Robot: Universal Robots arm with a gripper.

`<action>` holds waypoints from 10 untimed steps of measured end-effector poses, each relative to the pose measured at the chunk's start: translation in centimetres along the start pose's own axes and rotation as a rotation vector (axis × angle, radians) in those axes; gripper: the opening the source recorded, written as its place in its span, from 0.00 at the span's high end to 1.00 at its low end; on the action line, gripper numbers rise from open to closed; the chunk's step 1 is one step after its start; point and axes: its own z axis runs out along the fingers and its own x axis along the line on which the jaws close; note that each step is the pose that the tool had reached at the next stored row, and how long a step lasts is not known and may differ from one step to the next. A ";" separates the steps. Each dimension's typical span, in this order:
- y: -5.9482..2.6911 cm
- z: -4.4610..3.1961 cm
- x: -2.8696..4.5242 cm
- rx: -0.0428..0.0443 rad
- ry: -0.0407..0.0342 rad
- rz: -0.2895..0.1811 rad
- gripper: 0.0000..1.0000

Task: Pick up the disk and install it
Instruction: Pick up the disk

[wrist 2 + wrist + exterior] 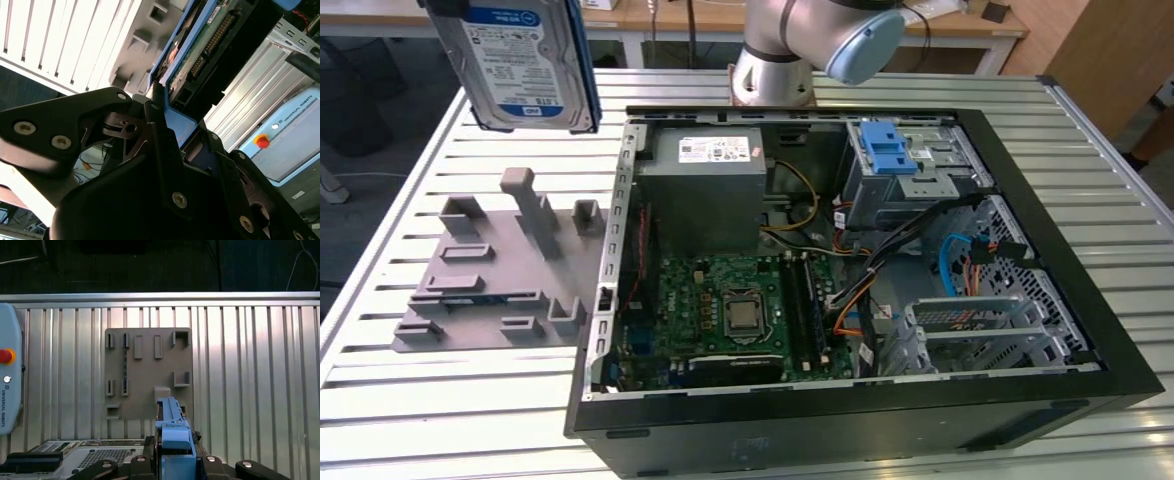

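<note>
We see the black fingers (161,140) clamped on the blue-railed, silver rectangular disk (520,60), which hangs on edge in the air above the grey plastic fixture plate (480,300), beside the open black computer case (1067,290) on the slatted metal tabletop (454,400).

In the exterior view the disk (523,62) and the arm (781,60) are cut off by the upper edge, and in the second wrist view much of the disk is hidden behind the gripper (167,112).
</note>
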 end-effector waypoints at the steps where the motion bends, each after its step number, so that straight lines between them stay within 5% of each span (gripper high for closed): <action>1: -0.23 -0.06 0.00 -0.0004 0.0001 0.000 0.64; 10: -3.11 -0.23 0.19 -0.0049 0.0003 0.000 0.64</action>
